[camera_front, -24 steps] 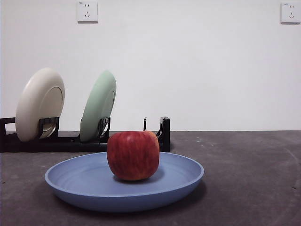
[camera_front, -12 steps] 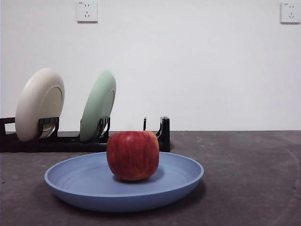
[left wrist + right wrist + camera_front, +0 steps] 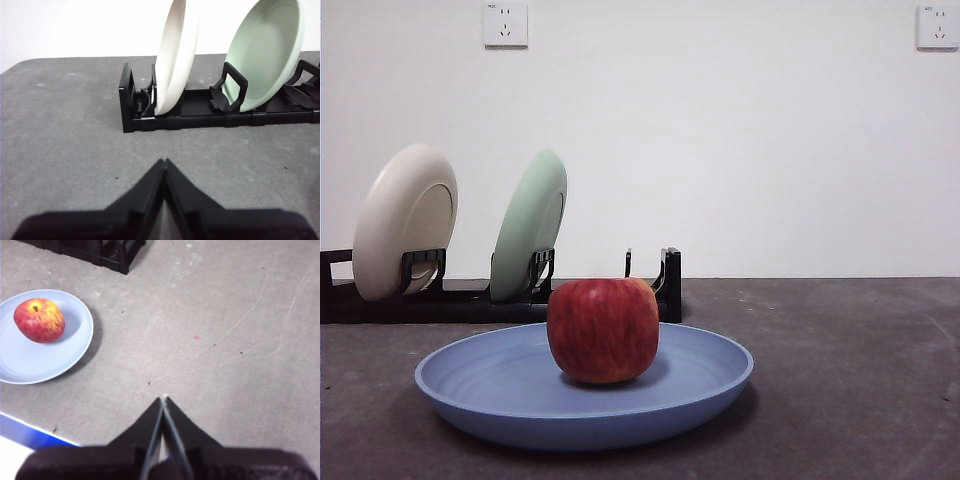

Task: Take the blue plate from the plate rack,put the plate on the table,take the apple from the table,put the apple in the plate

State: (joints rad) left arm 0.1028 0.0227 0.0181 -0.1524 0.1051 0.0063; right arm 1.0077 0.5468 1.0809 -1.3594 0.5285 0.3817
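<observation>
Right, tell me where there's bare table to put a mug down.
Widest bare patch: the table right of the blue plate and past the rack end. Another lies in front of the rack's cream plate end. Crowded: the plate holds the apple, and the green plate fills a rack slot.

A plain white wall carries two white sockets near its top.

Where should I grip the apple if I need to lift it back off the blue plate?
Probably from straight above, jaws closing across the apple's widest middle. It sits stem-up in the blue plate, whose raised rim blocks a low side approach. The right gripper, now shut, is the nearer one.
</observation>
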